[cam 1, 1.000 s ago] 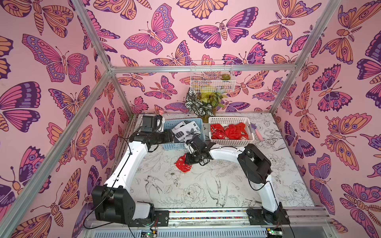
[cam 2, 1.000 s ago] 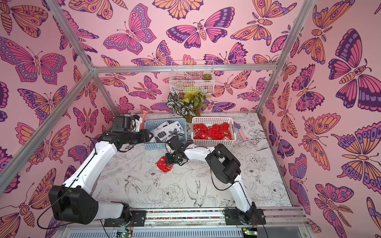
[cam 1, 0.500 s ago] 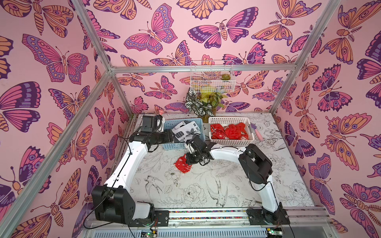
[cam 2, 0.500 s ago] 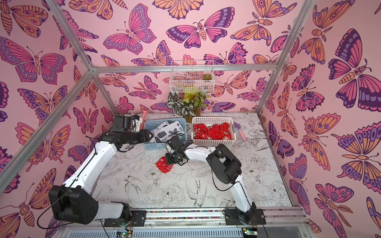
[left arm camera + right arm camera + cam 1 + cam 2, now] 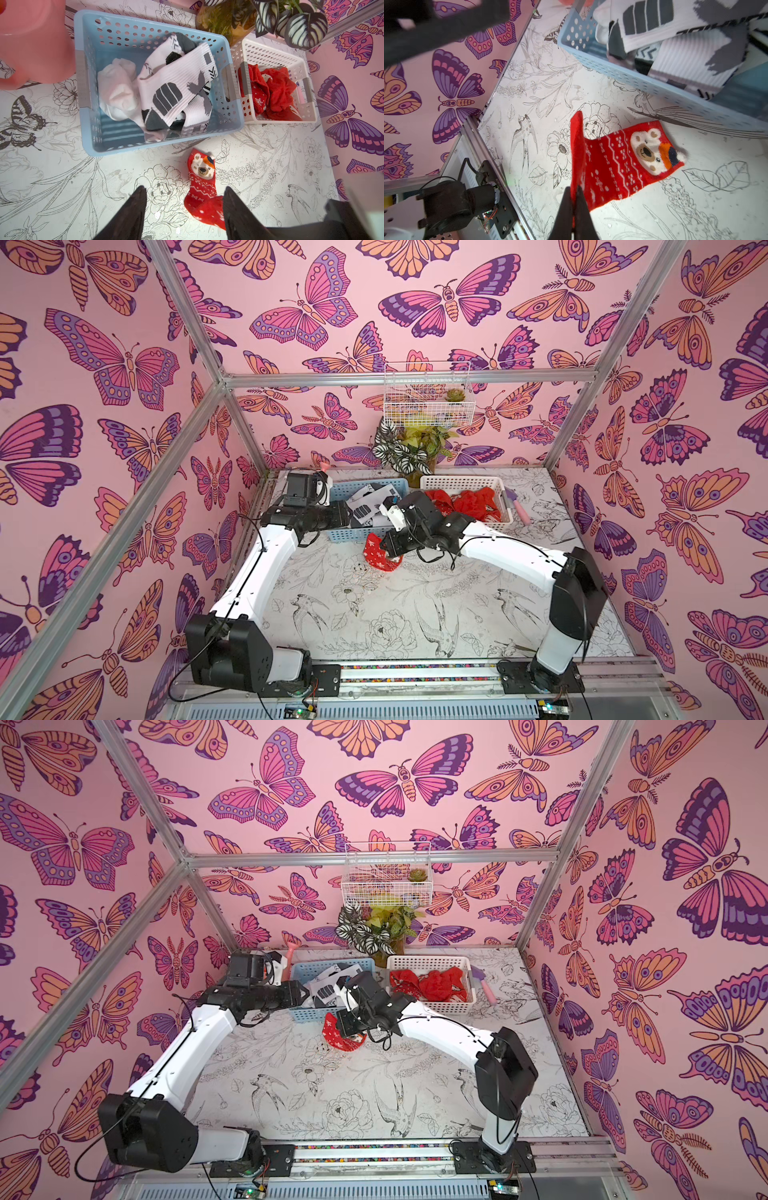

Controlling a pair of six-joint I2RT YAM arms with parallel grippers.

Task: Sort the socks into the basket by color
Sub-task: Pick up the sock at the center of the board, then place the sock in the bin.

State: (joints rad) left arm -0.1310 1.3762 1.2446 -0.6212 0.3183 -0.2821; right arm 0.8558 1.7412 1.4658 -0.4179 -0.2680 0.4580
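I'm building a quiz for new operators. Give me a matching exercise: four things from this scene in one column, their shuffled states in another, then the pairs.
1. blue basket
2. white basket
3. left gripper
4. right gripper

A. shut on the red bear sock
B. holds red socks
C. open, holding nothing
D. holds white-and-grey socks

Pairs: 1-D, 2-B, 3-C, 4-A

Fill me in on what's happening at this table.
The right gripper is shut on the edge of a red bear sock that lies on the table in front of the blue basket. The left gripper hangs open nearby, holding nothing. The blue basket holds white and grey socks; the white basket beside it holds red socks.
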